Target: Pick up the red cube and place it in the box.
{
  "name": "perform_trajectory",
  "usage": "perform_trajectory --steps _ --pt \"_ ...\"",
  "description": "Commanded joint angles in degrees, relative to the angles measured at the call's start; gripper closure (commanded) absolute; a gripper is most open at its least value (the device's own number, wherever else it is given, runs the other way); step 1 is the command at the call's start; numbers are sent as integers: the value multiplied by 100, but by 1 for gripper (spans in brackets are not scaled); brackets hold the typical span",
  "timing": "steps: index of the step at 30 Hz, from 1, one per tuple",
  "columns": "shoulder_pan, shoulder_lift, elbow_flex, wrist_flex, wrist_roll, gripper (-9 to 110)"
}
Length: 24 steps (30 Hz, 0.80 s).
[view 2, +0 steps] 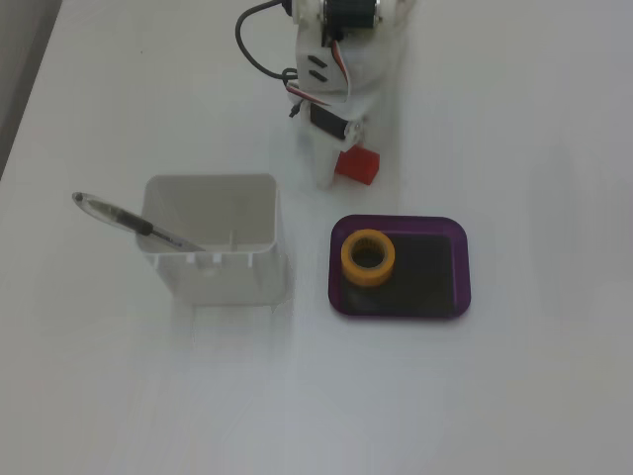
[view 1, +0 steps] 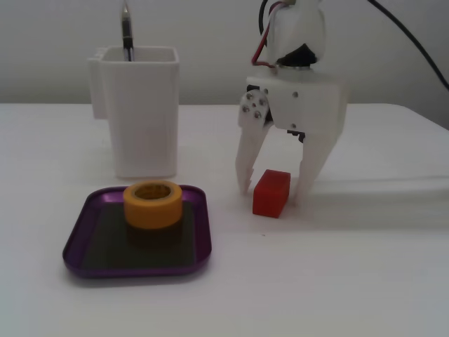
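- Progress first: I read this as early in the job, nothing placed yet, with the grasp about to happen and the lift, carry and drop all left.
- Leftmost in a fixed view, the white pen holder (view 1: 138, 109) stands upright with a pen (view 1: 127, 31) poking out; it's no part of my job.
- Next along, the box (view 1: 84, 242) sits flat on the desk (view 1: 351, 281), and the yellow tape roll (view 1: 153, 203) already lies inside it toward the back. No cube in there.
- Moving right, the red cube (view 1: 271, 192) rests on the desk, just beside the box and outside its rim.
- My fingers (view 1: 246, 158) are spread, one tip either side of the cube and down near the desk, gripper (view 1: 269, 191) straddling it. I can't tell whether either tip touches it yet.
- Orientation: the cube lies flat and level; I judge its long axis runs away from that camera and slightly rightward, a short face toward me.
- From the other fixed view, the cube (view 2: 358, 165) peeks out beside the gripper (view 2: 331, 178), the box (view 2: 463, 277) lying nearer the camera.
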Motion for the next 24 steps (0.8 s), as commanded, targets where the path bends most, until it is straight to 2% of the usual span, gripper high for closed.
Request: perform_trajectory --steps 1,4,9,17,21,24 --pt "-176 -62 -141 -35 -44 93" --pt "-360 18 -211 44 -53 103" --pt "-756 519 -703 448 -88 102" --pt "-1538 1608 -1705 932 -844 102" --pt "-1749 1573 -2057 756 -1345 102" --pt "-1731 1257 -2180 97 -1758 102"
